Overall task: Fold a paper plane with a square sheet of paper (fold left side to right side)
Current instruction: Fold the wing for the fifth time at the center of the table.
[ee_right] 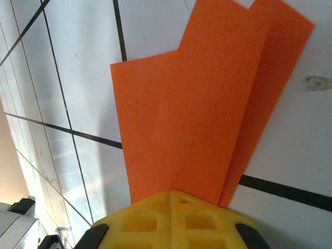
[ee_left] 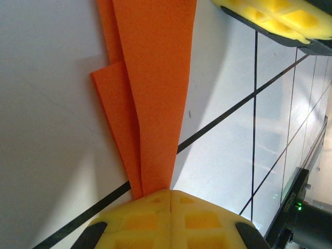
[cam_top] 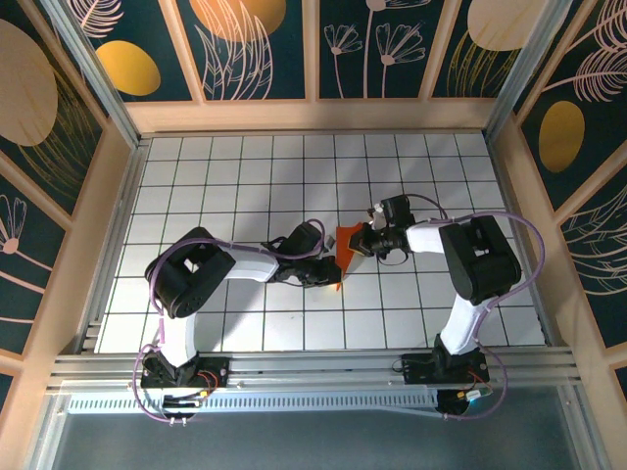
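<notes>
1. Table top: white tiles, black grid lines, soft glossy sheen.
2. Wall panels: dark teal, gold discs, pale line-drawn flowers.
3. Frame: light wood, bordering the panels.
4. Rail: ribbed aluminium, along the near edge.

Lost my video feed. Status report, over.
Left gripper shut on folded orange paper. Right gripper shut on opposite end. No obstacle seen nearby, over.
</notes>
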